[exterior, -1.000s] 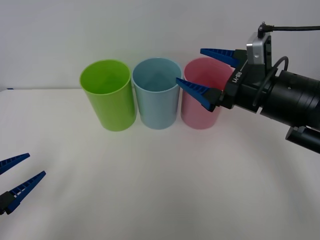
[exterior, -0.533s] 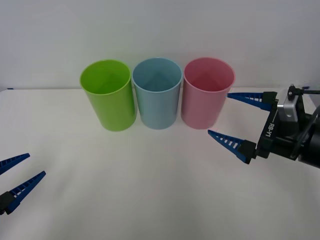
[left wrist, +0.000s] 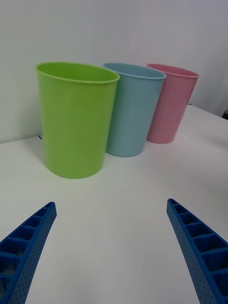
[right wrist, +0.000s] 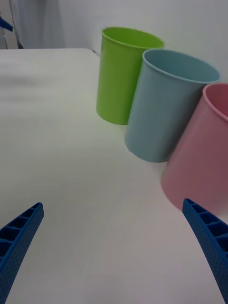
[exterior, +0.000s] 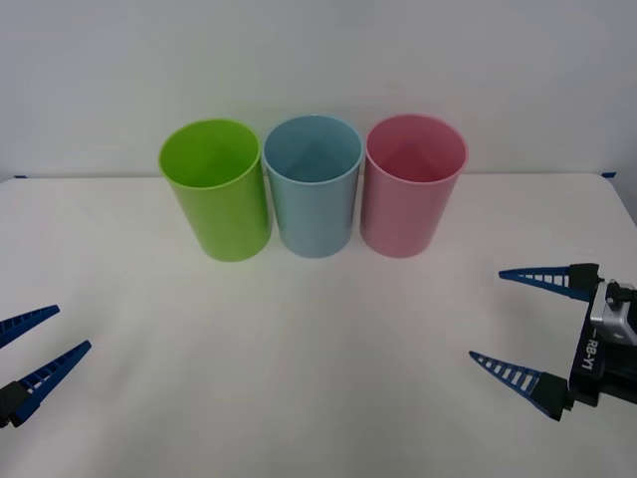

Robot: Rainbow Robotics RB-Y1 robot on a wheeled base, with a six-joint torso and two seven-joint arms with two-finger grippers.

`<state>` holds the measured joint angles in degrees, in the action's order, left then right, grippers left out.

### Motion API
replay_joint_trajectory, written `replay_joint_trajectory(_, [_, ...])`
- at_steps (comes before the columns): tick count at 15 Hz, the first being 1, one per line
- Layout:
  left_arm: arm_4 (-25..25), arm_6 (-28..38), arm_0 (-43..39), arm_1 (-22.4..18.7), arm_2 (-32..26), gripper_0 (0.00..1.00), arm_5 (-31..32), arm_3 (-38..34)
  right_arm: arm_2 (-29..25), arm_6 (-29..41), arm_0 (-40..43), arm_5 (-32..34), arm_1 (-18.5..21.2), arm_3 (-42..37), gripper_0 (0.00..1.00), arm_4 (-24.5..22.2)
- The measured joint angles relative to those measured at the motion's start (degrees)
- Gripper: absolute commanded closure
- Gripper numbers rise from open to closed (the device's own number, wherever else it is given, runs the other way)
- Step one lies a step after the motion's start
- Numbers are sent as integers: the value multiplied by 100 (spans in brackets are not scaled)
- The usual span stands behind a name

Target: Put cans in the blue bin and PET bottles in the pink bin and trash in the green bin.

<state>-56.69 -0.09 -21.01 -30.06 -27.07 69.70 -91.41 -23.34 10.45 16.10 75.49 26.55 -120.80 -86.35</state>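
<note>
Near left, left gripper (exterior: 35, 348) is hanging spread and empty, right gripper (exterior: 526, 326) likewise near right; far off, green bin (exterior: 216, 188), blue bin (exterior: 313, 185), pink bin (exterior: 411, 185) are standing side by side, probably light, stiff, slick plastic, best gripped at rims.

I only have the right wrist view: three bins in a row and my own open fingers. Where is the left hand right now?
Observer: The left hand is over the near left corner of the table, open, holding nothing.
Operator: Which bin is nearest it?
Observer: The green bin; from the left wrist, the blue bin and pink bin stand farther off in turn.
Operator: And my right hand against the row?
Observer: The right hand is at the table's near right, nearer the robot than the pink bin and clear of it.
</note>
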Motion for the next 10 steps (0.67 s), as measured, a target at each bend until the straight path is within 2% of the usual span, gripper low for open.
replay_joint_trajectory(3, [0, 0, 0, 0, 0, 21, 0, 0, -316, -82, 268, 369, 0, -132, 0, 4])
replay_joint_trajectory(10, [0, 0, 0, 0, 0, 21, 0, 0, -514, -157, 726, 440, 51, -260, 0, 7])
